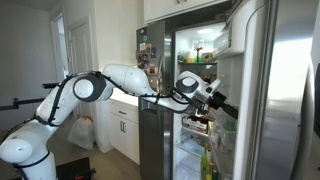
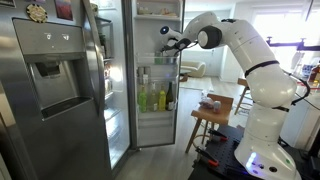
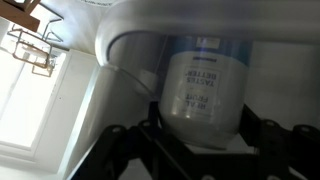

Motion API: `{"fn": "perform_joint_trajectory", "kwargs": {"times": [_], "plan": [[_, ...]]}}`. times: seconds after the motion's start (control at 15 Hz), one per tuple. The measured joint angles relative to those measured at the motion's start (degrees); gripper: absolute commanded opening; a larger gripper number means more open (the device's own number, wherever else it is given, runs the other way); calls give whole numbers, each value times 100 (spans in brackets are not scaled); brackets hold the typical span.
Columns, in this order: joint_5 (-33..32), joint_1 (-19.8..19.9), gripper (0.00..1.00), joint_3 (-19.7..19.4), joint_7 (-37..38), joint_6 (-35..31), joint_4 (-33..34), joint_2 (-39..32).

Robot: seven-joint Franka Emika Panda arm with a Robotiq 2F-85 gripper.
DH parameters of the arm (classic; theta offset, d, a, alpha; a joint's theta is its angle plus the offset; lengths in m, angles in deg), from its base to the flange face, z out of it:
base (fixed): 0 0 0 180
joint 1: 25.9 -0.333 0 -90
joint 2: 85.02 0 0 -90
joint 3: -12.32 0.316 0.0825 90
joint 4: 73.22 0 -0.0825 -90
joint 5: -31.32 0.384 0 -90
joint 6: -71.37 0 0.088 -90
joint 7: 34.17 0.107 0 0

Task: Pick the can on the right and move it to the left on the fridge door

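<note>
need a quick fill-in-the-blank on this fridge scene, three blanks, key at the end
1. The fridge door stands ____, so its white inner side faces the robot.
2. In the wrist view, a ____ with printed lettering sits in the claw, held by its two fingers.
3. In both exterior views the robot arm reaching toward the door has a ____ casing.

Missing words: open; can; white.

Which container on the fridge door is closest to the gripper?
The white-labelled can with a blue band, held by the gripper in the wrist view; the green and yellow bottles stand well below it.
</note>
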Motion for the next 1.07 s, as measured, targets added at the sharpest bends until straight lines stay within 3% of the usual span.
{"fn": "perform_joint_trajectory", "kwargs": {"times": [1.07], "plan": [[2,-57,49,9,7,-1,427,-16]]}}
